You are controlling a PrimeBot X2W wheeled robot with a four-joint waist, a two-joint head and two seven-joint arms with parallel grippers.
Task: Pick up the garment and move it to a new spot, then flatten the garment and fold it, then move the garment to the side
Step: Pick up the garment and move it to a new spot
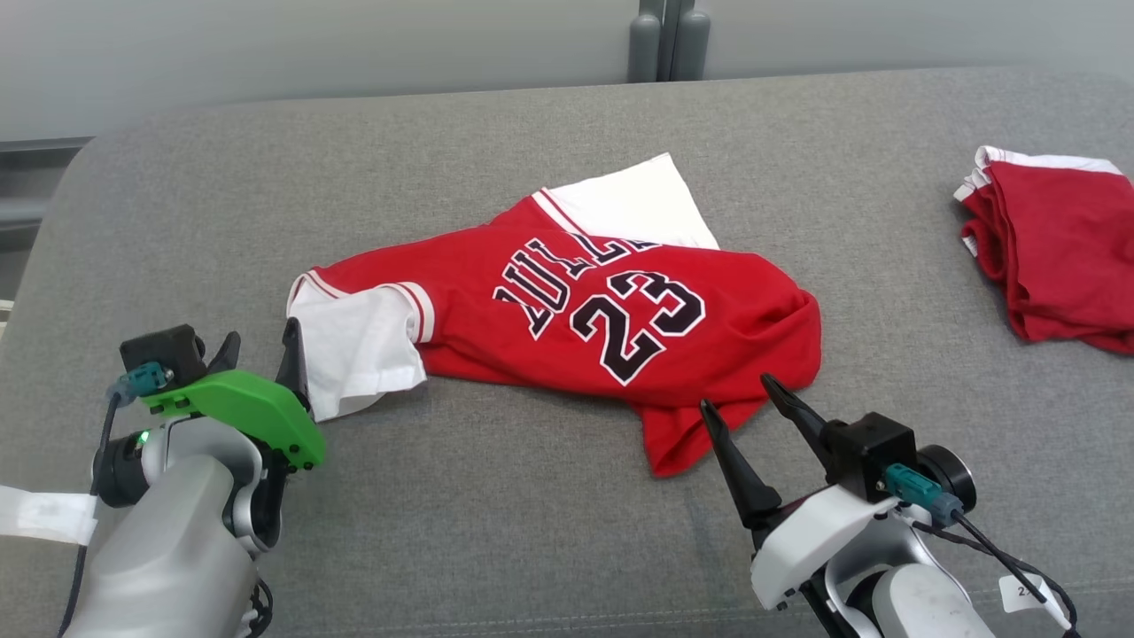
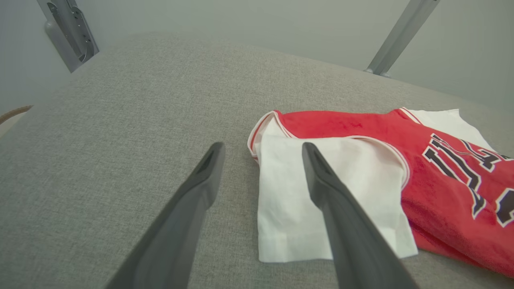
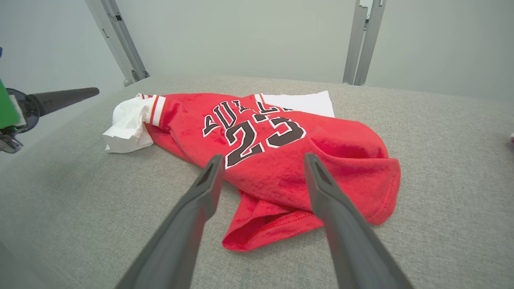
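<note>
My left hand [image 1: 261, 332] open by white sleeve [image 1: 354, 346] of crumpled red jersey [image 1: 567, 310], right hand [image 1: 735, 392] open at hem [image 1: 682, 443], to spread it.

The left tool [image 1: 260, 359] holds its two dark fingers [image 1: 294, 354] spread apart. Behind it sits a green wrist bracket [image 1: 248, 412], then the pale grey forearm [image 1: 168, 549]. Well off to its right, the right tool [image 1: 741, 396] also gapes wide, its fingers slanting up-left, with a white wrist housing [image 1: 815, 532] behind.

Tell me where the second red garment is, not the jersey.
In the head view, the second red garment lies far right on the grey surface, apart from the jersey.
</note>
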